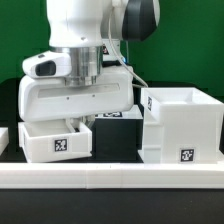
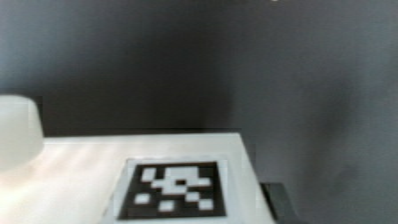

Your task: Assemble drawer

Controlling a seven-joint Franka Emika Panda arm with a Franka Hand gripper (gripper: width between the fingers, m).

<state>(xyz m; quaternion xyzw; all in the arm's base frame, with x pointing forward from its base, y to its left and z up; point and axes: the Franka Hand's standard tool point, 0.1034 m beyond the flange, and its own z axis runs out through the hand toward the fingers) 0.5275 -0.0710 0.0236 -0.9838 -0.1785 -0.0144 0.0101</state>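
The large white cube-like housing (image 1: 178,125) stands at the exterior view's right, open on top, with a tag low on its front. A smaller white tray (image 1: 55,141) with a tag on its front sits at the left on the table. My gripper (image 1: 75,122) reaches down from the white hand onto that tray's top edge. In the wrist view the tray's tagged white face (image 2: 178,188) fills the lower part, with one white fingertip (image 2: 278,196) beside it at the left. The other finger is hidden. The gripper looks shut on the tray.
A second tag (image 1: 110,115) shows on a white part behind the hand, between tray and housing. A low white rail (image 1: 110,178) runs along the front. Another white piece (image 1: 3,136) sits at the far left edge. The table is black and the backdrop green.
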